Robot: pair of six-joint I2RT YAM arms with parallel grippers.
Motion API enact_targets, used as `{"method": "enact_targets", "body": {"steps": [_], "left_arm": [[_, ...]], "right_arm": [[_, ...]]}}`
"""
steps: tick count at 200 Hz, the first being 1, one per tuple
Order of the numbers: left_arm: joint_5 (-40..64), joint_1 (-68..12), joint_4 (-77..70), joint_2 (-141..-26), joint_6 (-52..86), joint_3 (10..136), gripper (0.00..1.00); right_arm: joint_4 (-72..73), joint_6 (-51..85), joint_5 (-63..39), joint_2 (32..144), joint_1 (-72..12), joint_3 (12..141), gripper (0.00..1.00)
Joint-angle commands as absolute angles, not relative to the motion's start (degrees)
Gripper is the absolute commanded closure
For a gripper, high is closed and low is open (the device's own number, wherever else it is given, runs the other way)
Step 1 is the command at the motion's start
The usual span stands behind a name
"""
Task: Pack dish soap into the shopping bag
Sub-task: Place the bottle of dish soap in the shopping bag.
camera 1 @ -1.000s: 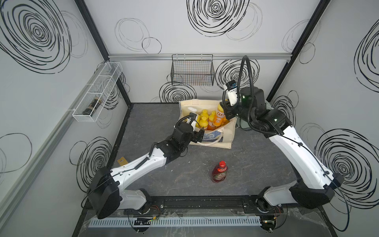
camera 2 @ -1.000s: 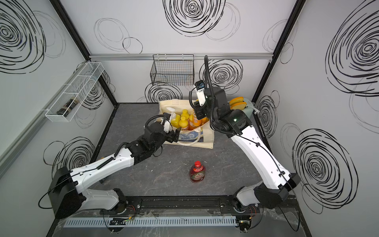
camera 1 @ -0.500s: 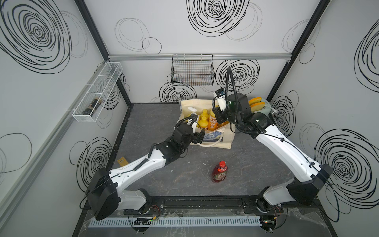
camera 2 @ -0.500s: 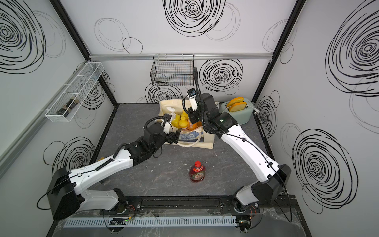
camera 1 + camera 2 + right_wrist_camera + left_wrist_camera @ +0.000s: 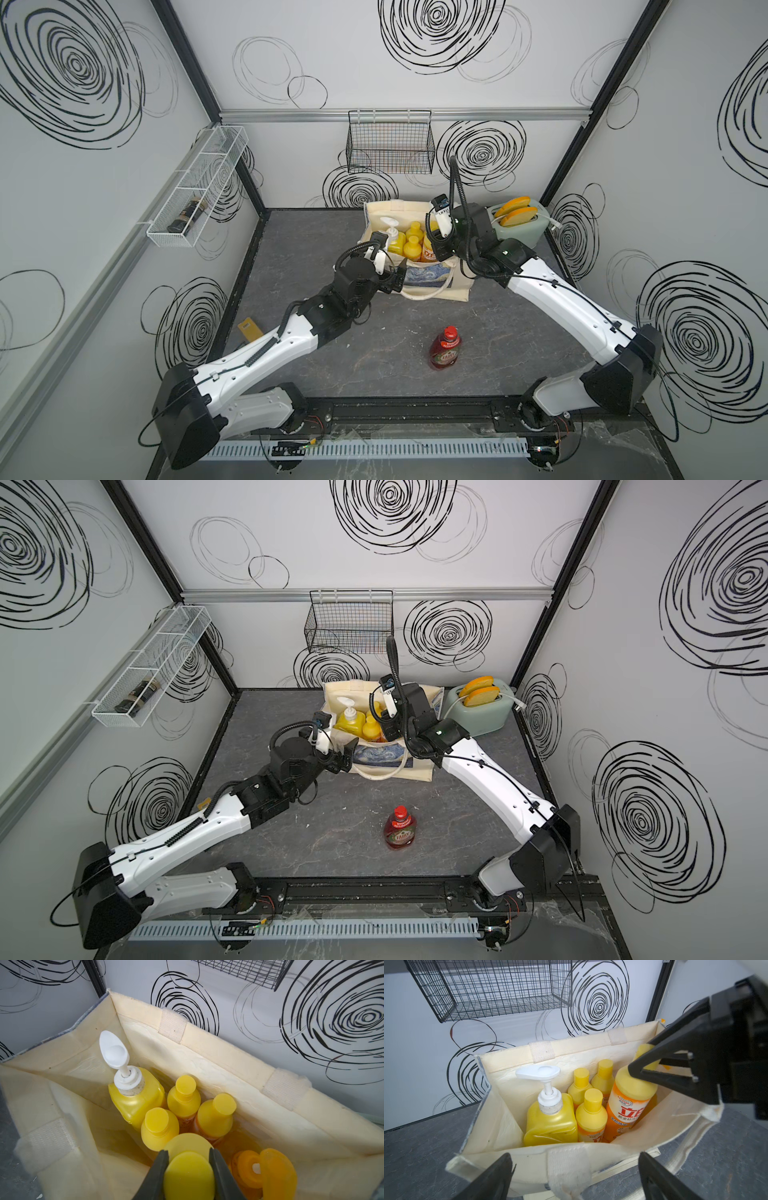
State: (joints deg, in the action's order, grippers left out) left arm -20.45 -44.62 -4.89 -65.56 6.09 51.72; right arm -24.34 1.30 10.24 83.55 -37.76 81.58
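Over the shopping bag, my right end effector is pinching a yellow bottle by its cap; likely light, stiff, slick. Left end effector is gaping wide.

A robotics lab test booth: white walls scribbled with black swirls enclose a grey tabletop. A white left arm and right arm are bolted to a black rail. A toaster stands in a corner.

Four small yellow plastic bottles, one yellow white-pump bottle, one clear orange bottle, one red Fairy bottle at six o'clock from one cream canvas tote, two toast slices, one pale-green toaster.
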Motion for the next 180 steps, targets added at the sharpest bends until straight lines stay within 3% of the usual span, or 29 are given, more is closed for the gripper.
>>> {"method": "enact_targets", "body": {"steps": [1, 122, 180], "left_arm": [[-21.0, -44.3, -8.1, -64.9, 7.0, 51.1, 0.04], [-23.8, -44.2, -6.7, -69.4, 6.7, 52.6, 0.04], [-23.5, -44.2, -6.6, -68.7, 7.0, 52.6, 0.04]], "right_arm": [[-17.3, 0.5, 13.4, 83.9, -36.2, 81.6, 1.0], [-16.5, 3.0, 9.0, 88.5, -32.7, 78.3, 1.0], [-17.9, 3.2, 8.2, 87.1, -32.7, 79.0, 0.7]]}}
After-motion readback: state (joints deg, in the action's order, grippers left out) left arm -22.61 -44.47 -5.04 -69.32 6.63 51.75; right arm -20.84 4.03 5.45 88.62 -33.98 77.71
